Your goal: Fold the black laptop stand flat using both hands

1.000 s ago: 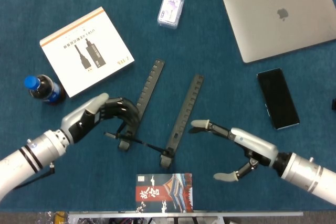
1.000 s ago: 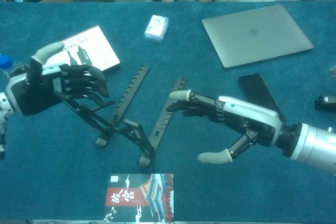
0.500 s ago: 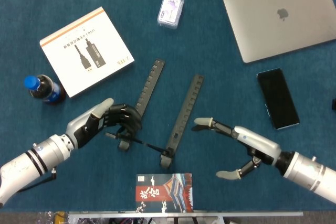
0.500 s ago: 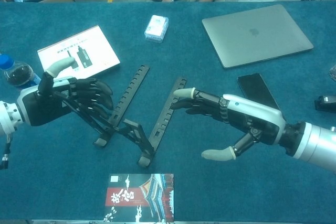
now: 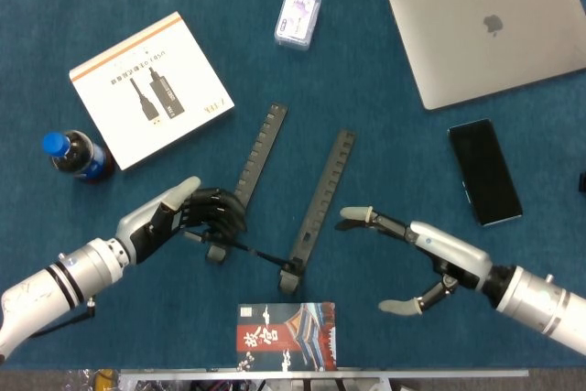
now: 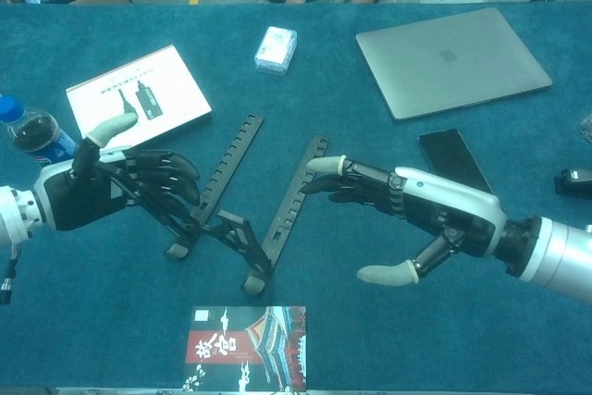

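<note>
My left hand (image 6: 102, 193) curls its dark fingers onto the black laptop stand's (image 5: 275, 199) thin raised strut. My right hand (image 6: 421, 221) hovers spread, holding nothing, just right of the notched flat rail, with bare blue felt (image 5: 385, 162) around it.

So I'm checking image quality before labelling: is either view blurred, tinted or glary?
Head view: sharp, evenly lit, only soft shadows under the laptop stand and both robot hands; slight sheen on the laptop. Chest view: softer and hazier, with a green-cyan cast over the whole frame, and a wider angle that takes in the floor past the table's far edge.
</note>
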